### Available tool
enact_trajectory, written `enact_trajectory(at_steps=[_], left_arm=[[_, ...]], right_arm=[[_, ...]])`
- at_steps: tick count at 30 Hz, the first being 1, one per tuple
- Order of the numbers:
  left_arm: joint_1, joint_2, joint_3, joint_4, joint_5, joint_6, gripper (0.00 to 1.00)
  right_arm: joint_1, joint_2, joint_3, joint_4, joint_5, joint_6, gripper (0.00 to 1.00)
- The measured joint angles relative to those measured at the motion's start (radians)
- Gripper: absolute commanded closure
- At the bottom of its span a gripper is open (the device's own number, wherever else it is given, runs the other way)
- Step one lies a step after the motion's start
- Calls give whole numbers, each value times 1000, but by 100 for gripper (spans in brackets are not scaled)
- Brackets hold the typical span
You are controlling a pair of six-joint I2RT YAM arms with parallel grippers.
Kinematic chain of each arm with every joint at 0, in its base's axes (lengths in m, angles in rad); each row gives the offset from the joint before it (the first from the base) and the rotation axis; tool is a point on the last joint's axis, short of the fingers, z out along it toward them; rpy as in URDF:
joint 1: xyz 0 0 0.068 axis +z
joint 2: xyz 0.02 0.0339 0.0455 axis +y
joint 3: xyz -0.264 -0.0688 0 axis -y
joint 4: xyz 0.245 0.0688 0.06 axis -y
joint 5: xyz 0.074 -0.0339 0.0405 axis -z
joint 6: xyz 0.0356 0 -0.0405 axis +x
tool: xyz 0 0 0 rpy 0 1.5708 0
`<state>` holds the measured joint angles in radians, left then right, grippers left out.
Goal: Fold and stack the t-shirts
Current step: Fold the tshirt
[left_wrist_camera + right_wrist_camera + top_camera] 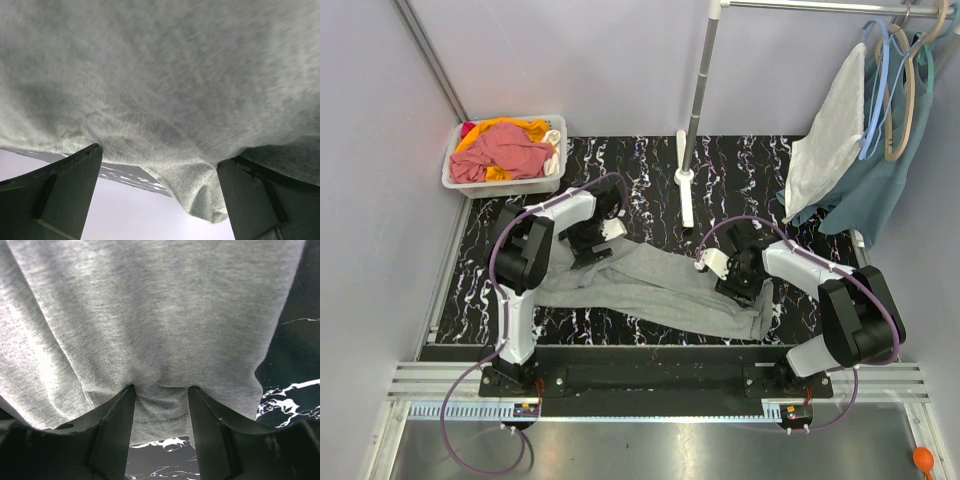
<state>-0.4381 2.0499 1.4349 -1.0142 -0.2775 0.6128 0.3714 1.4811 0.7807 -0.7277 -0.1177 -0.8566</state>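
Observation:
A grey t-shirt [660, 285] lies crumpled and stretched out across the black marbled table [760, 160]. My left gripper [592, 243] is at its upper left end. In the left wrist view its jaws [159, 152] stand wide open, with the grey cloth [165, 90] past the tips and a hanging fold by the right finger [260, 200]. My right gripper [732, 272] is on the shirt's right end. In the right wrist view its jaws [160, 387] stand partly apart, with the shirt's stitched hem [160, 415] lying flat between them and the cloth puckered at the tips.
A clear bin [500, 187] holding pink, yellow and white clothes stands at the back left. A clothes-rack pole [698, 90] rises from the table's back middle. A white shirt [830, 130] and a teal one [890, 170] hang on hangers at the right.

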Motion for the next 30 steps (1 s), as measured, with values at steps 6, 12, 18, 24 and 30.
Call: enact_trajectory(at_steps=[6, 12, 18, 24, 30], left_arm=[[9, 90, 163, 19, -34, 31, 1], [17, 185, 334, 75, -53, 74, 1], [19, 266, 468, 133, -69, 136, 1], [21, 317, 541, 232, -88, 214, 1], [22, 368, 590, 369, -120, 299, 1]], right_arm=[[2, -2, -1, -1, 0, 12, 44], [21, -1, -1, -1, -2, 37, 44], [73, 23, 19, -3, -3, 71, 44], [134, 72, 63, -2, 4, 109, 45], [207, 112, 106, 6, 4, 158, 45]])
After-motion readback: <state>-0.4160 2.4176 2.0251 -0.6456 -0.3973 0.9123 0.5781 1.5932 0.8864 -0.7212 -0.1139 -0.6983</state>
